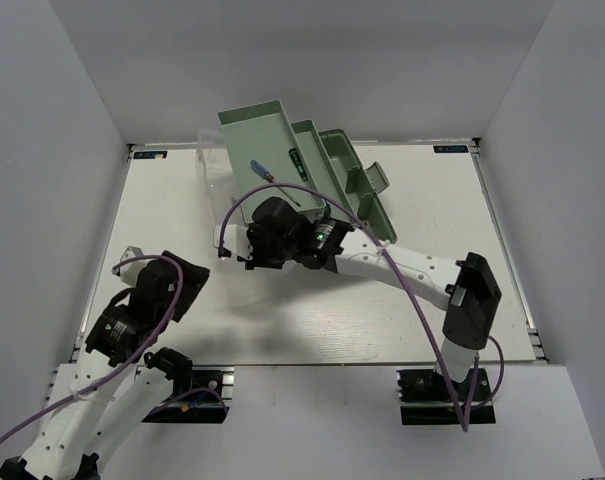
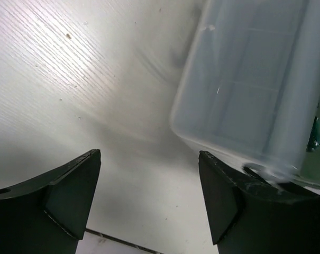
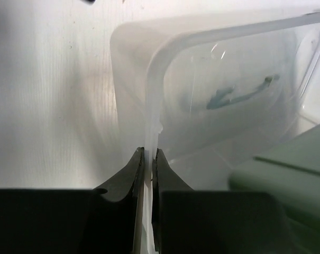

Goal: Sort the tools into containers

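Right wrist view shows the right gripper (image 3: 147,161) pinching the translucent lid (image 3: 228,63) by its rim, which the top view partly hides. The left gripper (image 2: 149,193) hangs spread wide over the surface (image 2: 70,79).

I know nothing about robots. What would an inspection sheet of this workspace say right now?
Surface: white table, bare apart from a few tiny specks.
Job's things: mint toolbox open with its trays fanned out; a blue-handled screwdriver lies in one tray; the clear lid hangs off the left side; other tools can't be made out.
Clutter: nothing seen.
Grippers: right gripper has its fingers closed on the lid's rim; left gripper is open over the table, holding nothing.
Cables: purple cables loop along both arms, one arching over the toolbox.
Surroundings: plain white walls on three sides.
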